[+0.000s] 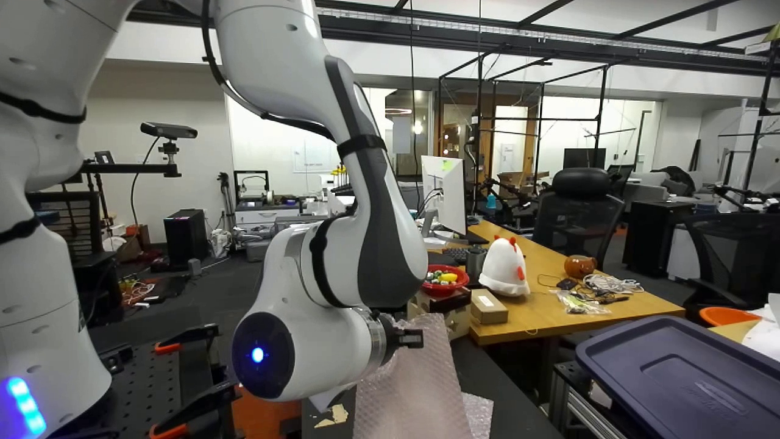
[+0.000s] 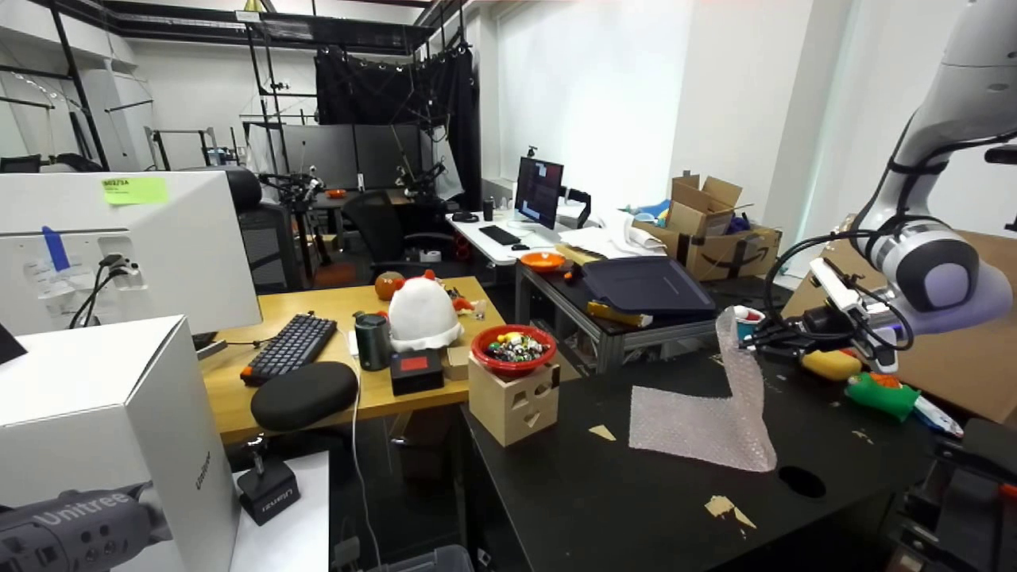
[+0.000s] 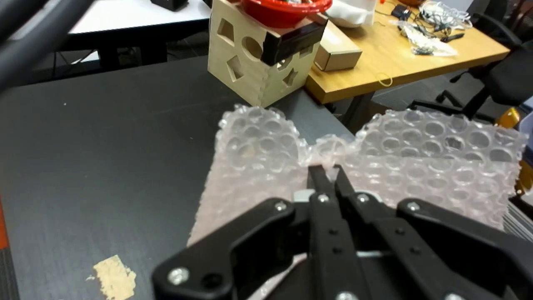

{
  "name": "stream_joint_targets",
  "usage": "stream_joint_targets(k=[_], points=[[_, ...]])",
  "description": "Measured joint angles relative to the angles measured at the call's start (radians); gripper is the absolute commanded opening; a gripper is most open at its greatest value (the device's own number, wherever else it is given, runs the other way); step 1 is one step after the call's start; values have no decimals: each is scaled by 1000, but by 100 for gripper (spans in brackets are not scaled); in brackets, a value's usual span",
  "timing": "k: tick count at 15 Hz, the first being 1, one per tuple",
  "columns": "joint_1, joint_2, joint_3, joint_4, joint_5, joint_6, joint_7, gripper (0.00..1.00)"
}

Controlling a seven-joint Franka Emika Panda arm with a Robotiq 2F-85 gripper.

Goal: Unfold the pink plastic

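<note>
The pincer [image 3: 327,170] pinches one edge of the pink plastic [image 2: 711,425], holding that end up above the counter [image 2: 556,485], where the other part lies flat. Unfolding looks to me partly done: the raised end seems to need laying down and letting go.

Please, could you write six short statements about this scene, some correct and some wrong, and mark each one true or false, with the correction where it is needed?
1. The gripper is shut on the pink plastic. True.
2. All of the pink plastic lies flat on the black table. False: the end at the gripper is lifted off the black table.
3. The pink plastic is smooth all over. False: it is bubbly.
4. The red bowl stands on the wooden cube. True.
5. The wooden cube stands on the black table. True.
6. The keyboard lies on the black table. False: the keyboard is on the wooden desk.
</note>
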Motion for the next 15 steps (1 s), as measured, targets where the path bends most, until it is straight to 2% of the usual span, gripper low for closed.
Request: stream_joint_targets(k=[5,10,11,13,15], points=[[25,-63,35,13,0,-60,-56,1],[15,-73,49,26,0,-286,-135,1],[6,-71,48,23,0,-334,-146,29],[-11,-62,39,12,0,-364,-150,37],[-16,-52,15,-9,0,-333,-150,53]])
